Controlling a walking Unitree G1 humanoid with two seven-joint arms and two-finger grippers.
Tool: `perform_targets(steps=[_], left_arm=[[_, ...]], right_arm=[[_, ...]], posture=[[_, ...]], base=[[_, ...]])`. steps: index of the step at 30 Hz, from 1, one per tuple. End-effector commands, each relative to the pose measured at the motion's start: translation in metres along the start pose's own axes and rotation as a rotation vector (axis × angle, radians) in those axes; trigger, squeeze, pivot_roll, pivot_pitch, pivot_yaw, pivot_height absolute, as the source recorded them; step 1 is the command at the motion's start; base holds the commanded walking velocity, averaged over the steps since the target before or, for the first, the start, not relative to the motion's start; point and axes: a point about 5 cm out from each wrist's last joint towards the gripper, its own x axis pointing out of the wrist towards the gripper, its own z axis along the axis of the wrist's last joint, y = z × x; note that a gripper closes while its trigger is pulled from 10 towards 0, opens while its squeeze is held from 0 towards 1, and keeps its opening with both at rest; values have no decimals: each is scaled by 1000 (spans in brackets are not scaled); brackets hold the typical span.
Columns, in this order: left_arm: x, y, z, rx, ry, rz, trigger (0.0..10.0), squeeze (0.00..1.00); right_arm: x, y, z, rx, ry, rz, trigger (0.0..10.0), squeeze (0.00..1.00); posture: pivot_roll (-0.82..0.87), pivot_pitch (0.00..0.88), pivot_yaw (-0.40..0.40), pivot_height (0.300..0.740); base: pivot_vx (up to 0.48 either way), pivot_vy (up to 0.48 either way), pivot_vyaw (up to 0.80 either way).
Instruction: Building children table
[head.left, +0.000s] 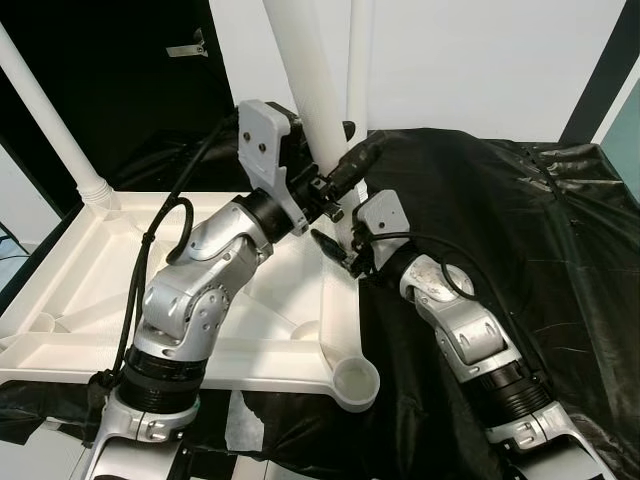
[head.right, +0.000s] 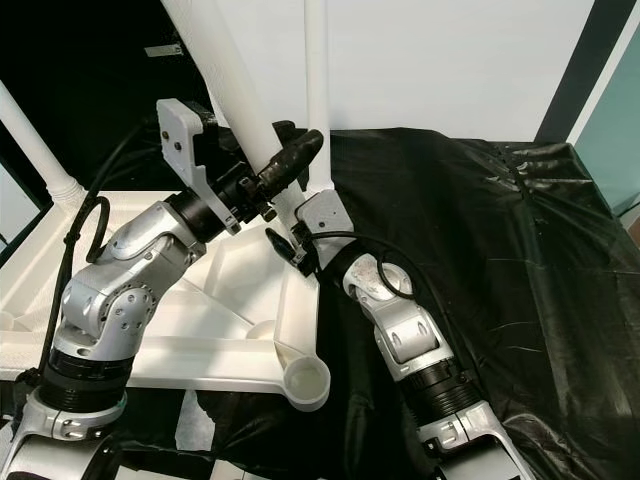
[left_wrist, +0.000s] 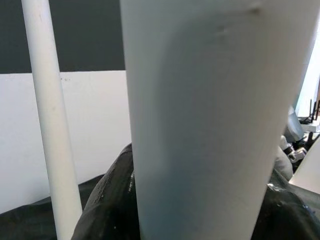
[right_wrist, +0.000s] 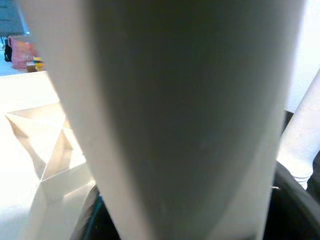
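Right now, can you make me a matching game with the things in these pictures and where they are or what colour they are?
Things:
1. table leg
2. left gripper
3. empty corner socket
4. plastic sheet

Clues:
A. black and crinkly, spread under the tabletop
B. round and open, at the near corner of the upturned tabletop
C. tall and white, leaning
D. black fingers wrapped around the leg

Pairs: 1-C, 2-D, 3-B, 4-A
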Motion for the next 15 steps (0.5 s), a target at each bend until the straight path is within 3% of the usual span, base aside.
perform_targets(steps=[1,6,7,8,13,14,15], left_arm=[[7,-20,1,-15,-23,-109,10000,0],[6,-21,-2,-12,-18,-111,10000,0],[5,-22,-4,-12,-13,-116,10000,0],[4,-22,-6,-52,-7,-127,10000,1000],[2,-19,-10,-46,11,-102,10000,1000],[0,-14,-11,-40,15,-74,10000,0],[0,-14,-11,-40,15,-74,10000,0]], right_arm=[[5,8,9,-27,-20,43,0,0],[4,8,9,-10,-14,28,0,0],[3,6,9,10,-5,4,3255,0],[3,4,7,43,10,-36,10000,0],[1,0,3,100,38,-92,10000,0],[-2,-4,-2,163,67,-157,10000,0],[-2,-4,-2,163,67,-157,10000,0]], posture=[[11,0,21,740],[5,0,24,740],[4,0,24,740],[1,0,25,740],[-3,0,23,740],[-7,0,25,740],[-7,0,25,740]], base=[[0,0,0],[0,0,0],[0,0,0],[0,0,0],[0,0,0],[0,0,0],[0,0,0]])
